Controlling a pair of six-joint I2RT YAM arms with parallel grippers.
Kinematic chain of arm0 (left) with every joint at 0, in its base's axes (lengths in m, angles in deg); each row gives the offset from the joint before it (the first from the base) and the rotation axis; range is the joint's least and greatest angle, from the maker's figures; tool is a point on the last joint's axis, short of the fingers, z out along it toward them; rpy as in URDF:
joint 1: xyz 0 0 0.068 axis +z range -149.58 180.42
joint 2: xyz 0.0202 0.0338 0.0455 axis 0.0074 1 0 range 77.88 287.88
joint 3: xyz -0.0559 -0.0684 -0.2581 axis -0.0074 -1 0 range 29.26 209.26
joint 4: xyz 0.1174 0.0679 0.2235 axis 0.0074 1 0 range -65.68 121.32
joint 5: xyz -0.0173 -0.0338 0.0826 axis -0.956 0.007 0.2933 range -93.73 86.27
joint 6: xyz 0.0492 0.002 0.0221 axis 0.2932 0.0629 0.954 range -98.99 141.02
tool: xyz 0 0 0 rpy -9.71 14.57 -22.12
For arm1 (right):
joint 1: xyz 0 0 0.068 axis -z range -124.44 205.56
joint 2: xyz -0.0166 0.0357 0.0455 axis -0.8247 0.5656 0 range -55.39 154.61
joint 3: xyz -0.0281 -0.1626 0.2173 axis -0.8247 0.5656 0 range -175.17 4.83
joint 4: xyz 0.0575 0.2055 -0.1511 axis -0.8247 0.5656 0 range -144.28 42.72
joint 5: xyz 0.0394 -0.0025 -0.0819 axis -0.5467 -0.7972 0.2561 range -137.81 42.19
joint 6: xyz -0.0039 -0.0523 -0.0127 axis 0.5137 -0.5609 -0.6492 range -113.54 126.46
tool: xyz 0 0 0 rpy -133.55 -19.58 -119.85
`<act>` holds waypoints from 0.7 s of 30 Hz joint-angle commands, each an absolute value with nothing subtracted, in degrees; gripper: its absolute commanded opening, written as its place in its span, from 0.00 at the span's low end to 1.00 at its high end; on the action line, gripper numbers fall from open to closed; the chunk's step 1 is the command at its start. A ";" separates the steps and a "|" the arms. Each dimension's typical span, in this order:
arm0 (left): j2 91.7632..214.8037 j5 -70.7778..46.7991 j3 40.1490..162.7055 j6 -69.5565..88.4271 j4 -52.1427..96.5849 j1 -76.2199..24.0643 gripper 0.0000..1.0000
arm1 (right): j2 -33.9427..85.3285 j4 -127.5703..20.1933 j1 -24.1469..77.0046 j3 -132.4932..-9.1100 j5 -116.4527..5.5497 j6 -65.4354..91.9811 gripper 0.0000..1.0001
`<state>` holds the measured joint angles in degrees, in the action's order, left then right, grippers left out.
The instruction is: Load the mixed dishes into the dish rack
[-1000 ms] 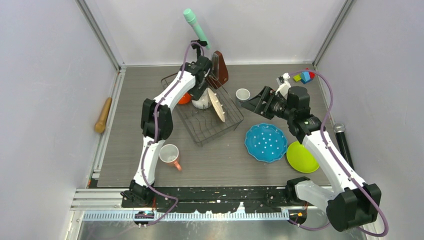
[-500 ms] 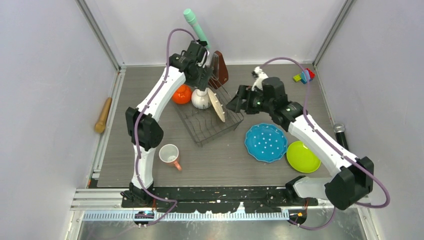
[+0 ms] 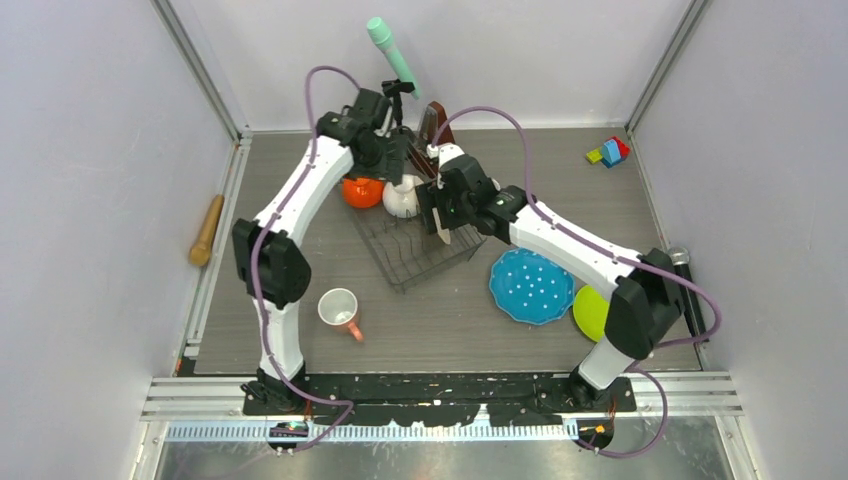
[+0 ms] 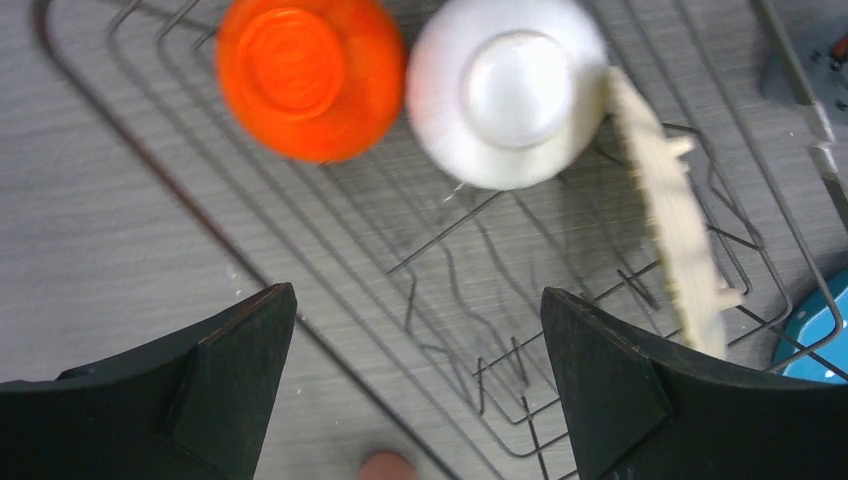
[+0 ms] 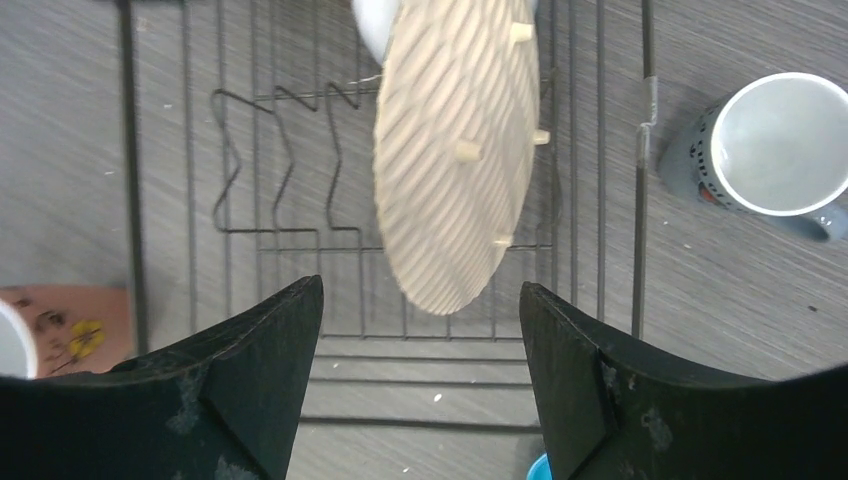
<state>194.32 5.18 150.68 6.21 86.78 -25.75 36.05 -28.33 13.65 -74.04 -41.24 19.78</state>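
The dish rack holds an upside-down orange bowl, an upside-down white bowl and the yellow plate standing on edge. My left gripper is open and empty above the two bowls. My right gripper is open and empty above the yellow plate. The grey mug stands upright just outside the rack's right side. The blue dotted plate, the lime plate and the pink mug lie on the table.
A brown metronome stands behind the rack. A wooden rolling pin lies at the left wall. A teal stick leans at the back wall. Coloured blocks sit far right. A black microphone lies right.
My right arm has swung left from the grey mug to above the yellow plate in the rack. My left gripper has drawn up and back from the white bowl.
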 commanded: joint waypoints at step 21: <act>174.30 -2.93 120.13 -5.33 71.30 -14.63 0.93 | 43.77 -26.24 19.31 -82.22 -30.53 19.32 0.44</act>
